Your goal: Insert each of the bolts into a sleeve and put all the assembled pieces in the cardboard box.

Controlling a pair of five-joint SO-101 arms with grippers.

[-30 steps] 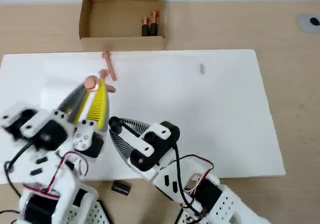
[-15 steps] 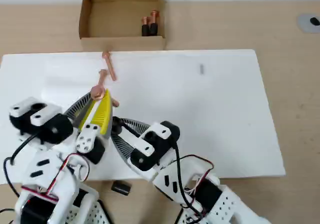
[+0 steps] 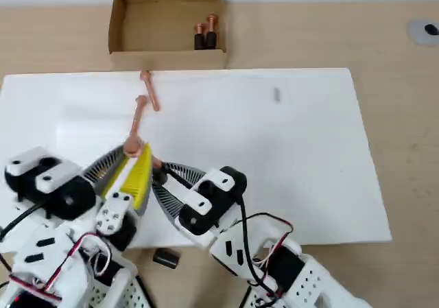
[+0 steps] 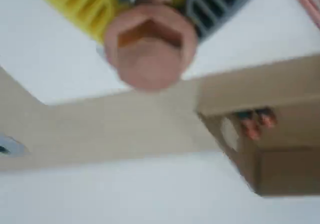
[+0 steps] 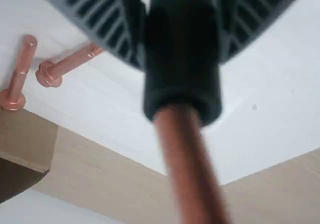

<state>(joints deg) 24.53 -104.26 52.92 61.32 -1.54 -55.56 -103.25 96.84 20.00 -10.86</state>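
Left gripper [image 3: 132,151] clamps the stiff copper bolt [image 4: 150,47] under its head. Right gripper [image 3: 158,176] pinches the black sleeve [image 5: 182,59] mid-body. Both probably slippery.

Copper-toned metal bolt [image 4: 150,47] with smooth, faintly shiny head, matt black plastic-looking sleeve [image 5: 182,59], ribbed plastic left pincer [image 3: 132,150] in yellow and grey, ribbed dark plastic right pincer [image 3: 160,173], matt brown cardboard box [image 3: 168,60], smooth matt white sheet [image 3: 288,157], pale wood-grain tabletop [image 3: 405,116]
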